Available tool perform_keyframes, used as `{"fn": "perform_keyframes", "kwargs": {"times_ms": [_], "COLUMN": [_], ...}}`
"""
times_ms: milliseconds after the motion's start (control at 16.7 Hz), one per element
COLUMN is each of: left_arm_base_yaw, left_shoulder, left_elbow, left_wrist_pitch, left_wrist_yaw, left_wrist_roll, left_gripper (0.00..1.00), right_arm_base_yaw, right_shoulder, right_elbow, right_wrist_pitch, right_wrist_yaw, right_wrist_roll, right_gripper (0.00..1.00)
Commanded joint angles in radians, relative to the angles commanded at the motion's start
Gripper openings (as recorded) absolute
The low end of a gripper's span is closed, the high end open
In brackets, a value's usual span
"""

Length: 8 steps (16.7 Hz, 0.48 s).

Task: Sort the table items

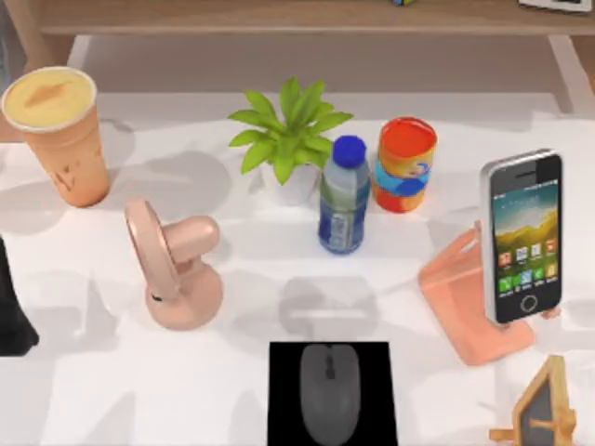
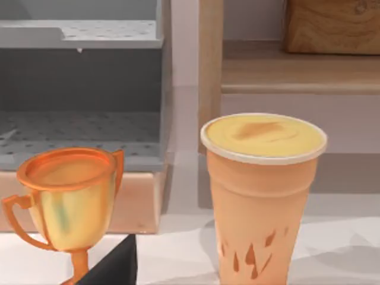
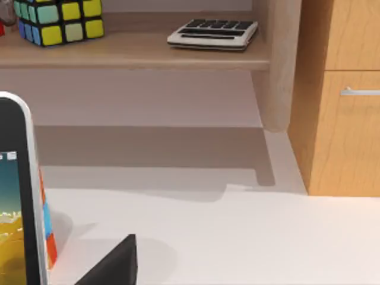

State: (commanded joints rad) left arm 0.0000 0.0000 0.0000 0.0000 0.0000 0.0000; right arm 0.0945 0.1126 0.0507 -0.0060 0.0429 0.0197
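1. Mouse lies on a black mat at the bench's near middle, long axis running near-to-far, cable end pointing away.
2. Phone leans upright on a pink stand at right; cup stands upright, far left.
3. My pincers: I cannot tell how far open either is, or what they hold.
4. Risk, as I judge it: the tall cup could topple if nudged off-centre; the phone could slide off its stand if pushed sideways.
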Motion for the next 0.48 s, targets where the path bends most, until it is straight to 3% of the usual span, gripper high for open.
{"fn": "perform_keyframes", "kwargs": {"times_ms": [180, 480], "left_arm_base_yaw": [0.0, 0.0], "left_shoulder": [0.0, 0.0], "left_elbow": [0.0, 0.0], "left_wrist_pitch": [0.0, 0.0], "left_wrist_yaw": [0.0, 0.0], "left_wrist_roll": [0.0, 0.0], "left_gripper": [1.0, 1.0], "right_arm_base_yaw": [-0.08, -0.094], "right_shoulder": [-0.095, -0.113], "right_elbow": [-0.042, -0.051], "right_wrist_pitch": [0.005, 0.006], "right_wrist_yaw": [-0.036, -0.043], "right_wrist_roll": [-0.016, -0.02], "right_gripper": [1.0, 1.0]}}
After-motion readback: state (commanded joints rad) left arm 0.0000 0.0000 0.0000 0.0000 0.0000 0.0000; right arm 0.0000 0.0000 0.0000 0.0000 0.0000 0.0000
